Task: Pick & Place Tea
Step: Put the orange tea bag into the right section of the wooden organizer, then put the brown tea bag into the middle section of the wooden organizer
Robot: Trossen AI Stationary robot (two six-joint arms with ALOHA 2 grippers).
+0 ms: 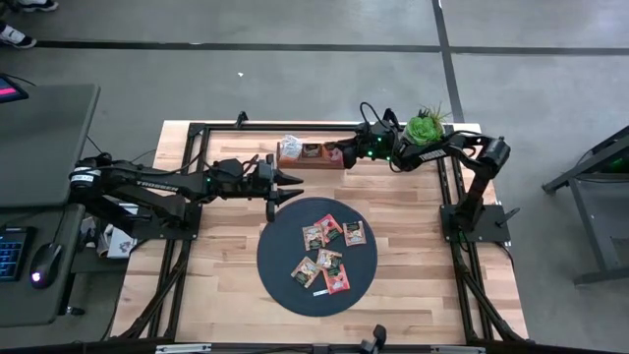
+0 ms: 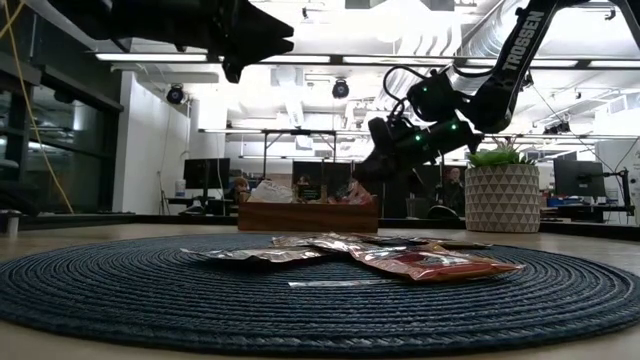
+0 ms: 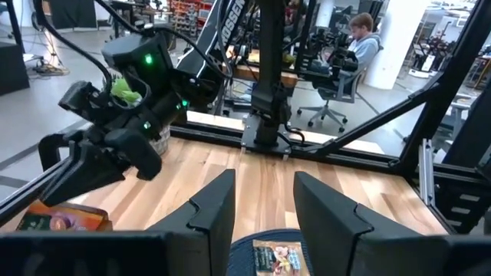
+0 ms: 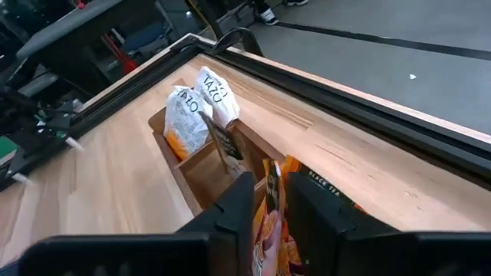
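Several tea sachets lie flat on the dark round mat; the low view shows them as a loose heap of sachets. Behind the mat stands a wooden box with white sachets upright in it. My right gripper hovers over the box's right end, opening around an orange sachet. My left gripper is open and empty, raised above the mat's far-left edge. In its wrist view, the left gripper looks toward the right arm. My right gripper is letting go of the orange sachet's upper part between its two fingers, coming from above and slanting down from the table's right. The sachet stands on edge in the gap, over the box's right compartment. Whether its lower edge touches the box I cannot tell.
A potted plant stands at the far right, close behind the right arm. A thin white strip lies on the mat's near part. A black frame borders the wooden table. A person sits in the room beyond.
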